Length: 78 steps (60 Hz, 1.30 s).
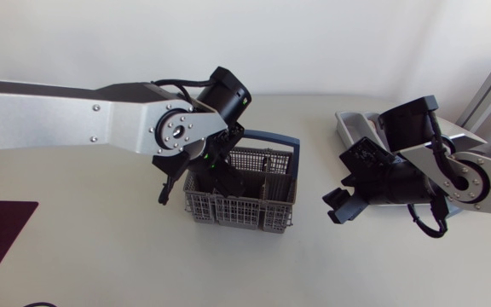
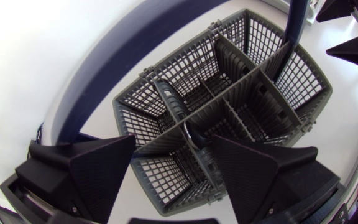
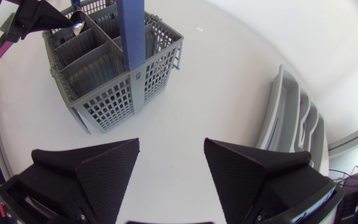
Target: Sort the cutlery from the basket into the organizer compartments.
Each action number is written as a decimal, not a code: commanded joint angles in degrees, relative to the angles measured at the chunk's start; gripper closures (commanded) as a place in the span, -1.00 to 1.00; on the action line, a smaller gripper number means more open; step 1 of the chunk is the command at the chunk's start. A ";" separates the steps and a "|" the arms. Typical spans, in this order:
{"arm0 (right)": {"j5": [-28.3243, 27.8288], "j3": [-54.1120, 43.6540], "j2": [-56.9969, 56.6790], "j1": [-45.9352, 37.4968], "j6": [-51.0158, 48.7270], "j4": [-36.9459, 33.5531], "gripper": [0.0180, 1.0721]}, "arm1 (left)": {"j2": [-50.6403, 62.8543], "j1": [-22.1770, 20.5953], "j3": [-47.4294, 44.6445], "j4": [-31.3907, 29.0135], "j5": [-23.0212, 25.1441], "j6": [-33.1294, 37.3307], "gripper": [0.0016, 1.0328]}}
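Well, the basket (image 1: 239,213) sits mid-table, one shiny utensil (image 2: 193,133) inside, the organizer (image 1: 353,125) near the right arm (image 1: 459,166). Over that utensil the left claw (image 2: 174,144) hangs wide open, gripping nothing; the right claw (image 3: 171,147) hovers between basket and organizer, open, empty.

No letters, numbers, labels, brands or signs can be read in any view. Nothing legible shows on the grey plastic lattice basket (image 1: 239,198), on the pale grey organizer tray (image 1: 349,125) or on the white counter (image 1: 101,256).
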 commanded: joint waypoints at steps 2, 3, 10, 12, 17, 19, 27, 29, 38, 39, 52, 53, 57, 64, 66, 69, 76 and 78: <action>-0.29 -1.71 -0.47 -0.07 1.44 0.57 -0.44 | 2.13 -0.54 1.56 0.75 -0.94 -1.55 -0.51; -0.29 -1.71 -0.47 0.02 1.44 0.57 -0.44 | 2.22 -0.54 1.64 0.75 -0.94 -1.55 -0.48; -0.29 -1.80 -0.56 0.19 1.53 0.57 -0.44 | 3.19 -0.72 1.99 1.01 -1.03 -1.73 -0.38; -0.29 -1.80 -0.47 0.19 1.53 0.57 -0.44 | 3.54 -0.80 2.08 1.27 -1.03 -1.73 -0.30; -0.21 -1.71 -0.56 0.19 1.53 0.66 -0.44 | 4.15 -1.24 1.82 1.98 -1.38 -1.73 -0.15; -0.21 -1.80 -0.56 0.19 1.53 0.57 -0.44 | 4.33 -1.33 1.73 2.15 -1.55 -1.73 -0.12; -0.21 -2.06 -0.56 0.28 1.53 0.66 -0.44 | 4.68 -1.59 1.29 3.12 -2.43 -1.82 0.15; -0.21 -1.97 -0.56 0.19 1.53 0.66 -0.44 | 4.94 -1.68 1.20 3.29 -2.78 -1.82 0.20; -0.03 -2.24 -0.65 0.37 1.53 0.92 -0.44 | 5.03 -1.95 0.76 3.56 -3.31 -1.82 0.37; -0.03 -2.24 -0.65 0.37 1.53 0.92 -0.44 | 5.03 -1.95 0.76 3.56 -3.31 -1.82 0.40; 0.15 -2.41 -0.73 0.54 1.53 0.92 -0.44 | 4.86 -2.30 0.15 3.56 -3.40 -1.64 0.59; 0.15 -2.41 -0.82 0.54 1.53 0.92 -0.44 | 4.77 -2.39 0.15 3.56 -3.40 -1.55 0.59; 0.23 -2.41 -0.73 0.63 1.53 1.01 -0.44 | 4.33 -2.83 0.06 3.47 -3.49 -1.38 0.64; 0.32 -2.59 -0.73 0.63 1.53 1.19 -0.44 | 3.54 -3.44 -0.47 3.47 -4.19 -0.76 0.70; 0.32 -2.68 -0.73 0.63 1.53 1.27 -0.44 | 3.45 -3.70 -0.73 3.47 -4.54 -0.50 0.73; 0.41 -2.68 -0.65 0.63 1.53 1.36 -0.44 | 3.27 -4.06 -0.99 3.47 -4.81 -0.24 0.76; 1.02 -2.85 -0.47 0.90 1.53 1.80 -0.44 | 3.10 -4.32 -1.43 3.47 -5.42 0.29 0.81; 1.11 -2.94 -0.47 1.07 1.53 1.89 -0.44 | 3.10 -4.32 -1.52 3.47 -5.42 0.56 0.81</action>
